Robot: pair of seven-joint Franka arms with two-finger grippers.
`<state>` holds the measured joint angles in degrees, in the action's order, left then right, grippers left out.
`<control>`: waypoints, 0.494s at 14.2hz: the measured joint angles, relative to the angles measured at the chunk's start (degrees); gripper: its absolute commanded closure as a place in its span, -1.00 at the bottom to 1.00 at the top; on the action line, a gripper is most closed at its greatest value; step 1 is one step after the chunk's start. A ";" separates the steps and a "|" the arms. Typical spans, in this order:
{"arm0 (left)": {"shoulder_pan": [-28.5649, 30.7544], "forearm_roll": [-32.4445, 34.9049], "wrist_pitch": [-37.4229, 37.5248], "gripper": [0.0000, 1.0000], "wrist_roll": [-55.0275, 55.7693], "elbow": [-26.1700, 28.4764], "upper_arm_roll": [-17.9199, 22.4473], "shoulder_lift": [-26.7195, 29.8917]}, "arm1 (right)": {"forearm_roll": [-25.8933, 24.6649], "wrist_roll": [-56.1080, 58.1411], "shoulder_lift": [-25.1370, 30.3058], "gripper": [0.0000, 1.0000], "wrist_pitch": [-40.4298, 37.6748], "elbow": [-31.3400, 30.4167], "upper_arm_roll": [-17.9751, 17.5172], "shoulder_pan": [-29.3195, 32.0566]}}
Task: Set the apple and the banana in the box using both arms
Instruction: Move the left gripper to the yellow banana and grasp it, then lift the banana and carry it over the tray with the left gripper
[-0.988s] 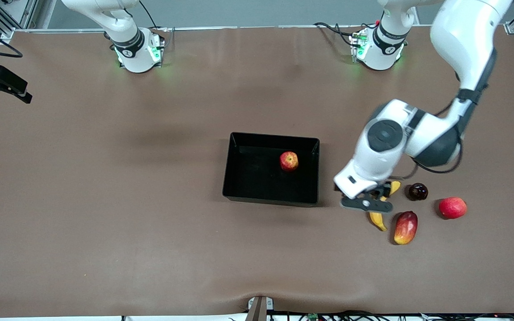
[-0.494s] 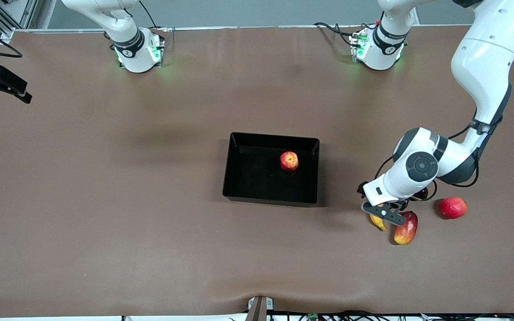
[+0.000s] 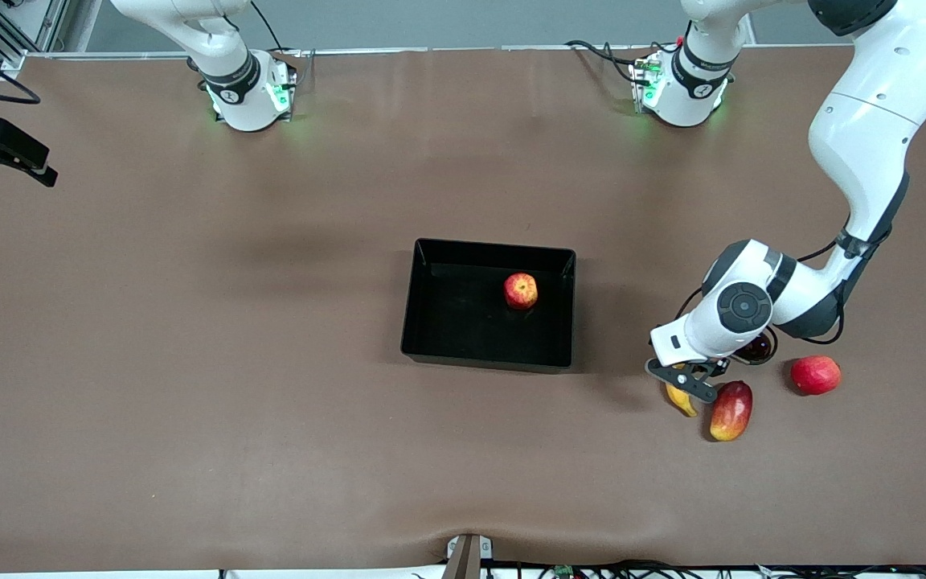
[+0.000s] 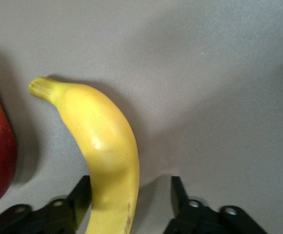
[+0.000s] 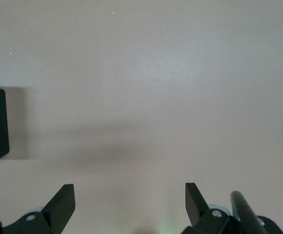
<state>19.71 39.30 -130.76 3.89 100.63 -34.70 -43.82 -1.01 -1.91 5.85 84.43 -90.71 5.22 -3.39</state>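
Left pincer (image 4: 130,195) astride banana (image 4: 104,146) (one finger touching)

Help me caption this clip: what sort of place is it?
Likely a robotics lab bench: two white jointed robot arms bolted to a brown-covered table, loose cables at its edge, and a glossy black plastic bin among fruit.

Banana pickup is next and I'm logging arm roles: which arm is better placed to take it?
Left. Its pincer already straddles the banana on the table, one finger touching it. The right pincer hangs open over bare table well away from the box, which holds the apple.
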 measured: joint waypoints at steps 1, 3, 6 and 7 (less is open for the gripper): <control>0.06 0.00 0.00 1.00 0.00 -0.06 0.08 0.00 | 0.00 0.00 0.00 -1.00 -0.04 0.00 0.00 0.00; 0.04 0.01 -0.01 1.00 0.07 -0.46 -0.09 0.10 | 0.00 0.00 0.00 -1.00 -0.07 0.00 0.00 0.00; -0.02 -0.01 0.36 1.00 0.23 -1.62 -2.57 1.09 | 0.00 0.00 -0.04 -1.00 -0.07 -0.01 0.00 0.00; -0.05 -0.37 1.59 1.00 0.57 -2.32 -4.22 1.81 | 0.00 0.00 -0.07 -1.00 -0.07 -0.02 0.00 0.00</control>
<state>19.66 38.92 -129.17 4.45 98.31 -38.92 -42.00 -1.01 -1.91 5.77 84.37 -90.73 5.22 -3.39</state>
